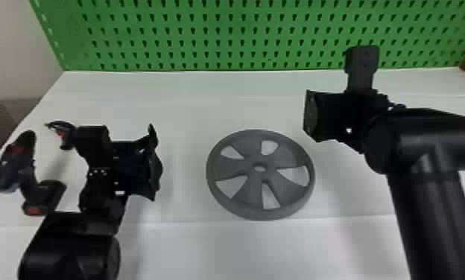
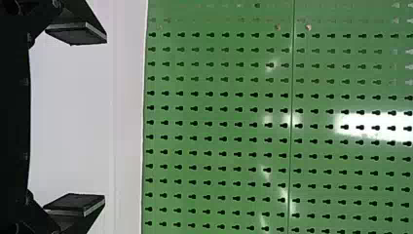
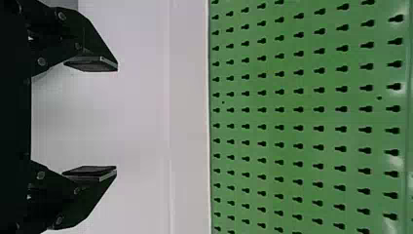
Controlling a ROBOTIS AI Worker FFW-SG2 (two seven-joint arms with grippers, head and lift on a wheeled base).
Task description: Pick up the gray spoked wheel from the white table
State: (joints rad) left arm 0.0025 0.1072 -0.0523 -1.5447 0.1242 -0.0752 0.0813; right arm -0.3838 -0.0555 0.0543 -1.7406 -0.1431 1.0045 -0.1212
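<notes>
The gray spoked wheel (image 1: 226, 168) lies flat on the white table (image 1: 183, 100), between the two arms. To its left is my left gripper (image 1: 135, 167), apart from it. My right gripper (image 1: 334, 116) is beyond the wheel's right rim and raised over the table, not touching it. In the left wrist view the left gripper (image 2: 104, 119) is open, its two flat pads far apart with nothing between them. The right gripper (image 3: 117, 119) in its wrist view also stands open, holding nothing.
A cordless drill (image 1: 8, 167) rests at the table's left side, close to the left arm. Another dark tool (image 1: 66, 136) with a red part shows just behind that arm. A green pegboard (image 1: 220, 37) rises along the table's back edge.
</notes>
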